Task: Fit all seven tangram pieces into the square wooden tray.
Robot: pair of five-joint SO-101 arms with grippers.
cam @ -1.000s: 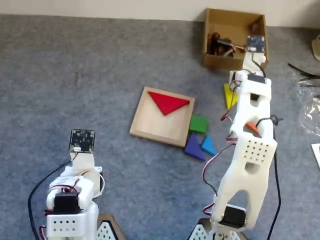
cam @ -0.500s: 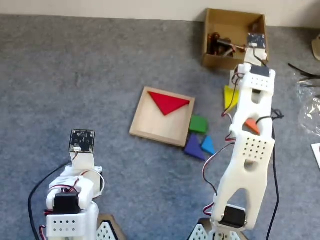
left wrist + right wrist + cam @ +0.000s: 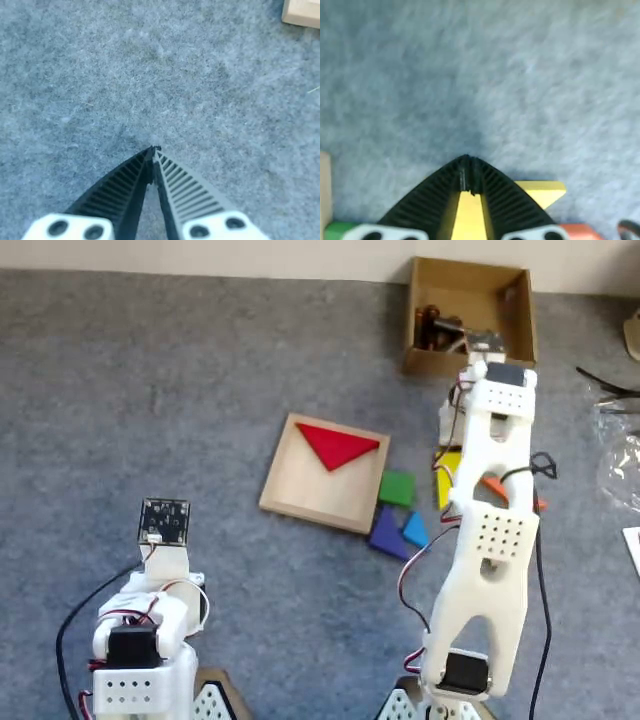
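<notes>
The right gripper [image 3: 468, 166] seems clamped on the yellow piece [image 3: 540, 194] near one edge only, so it can twist or slip free short of the wooden tray [image 3: 318, 492].

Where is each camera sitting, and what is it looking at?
High view: above, looking down on grey carpet, square wooden tray, white left arm, right arm.
Left wrist view: on left arm, facing carpet; own shut left tool shows.
Right wrist view: on right arm, facing carpet; right tool is shut over yellow triangle piece.
Shared with high view: that triangle.
</notes>
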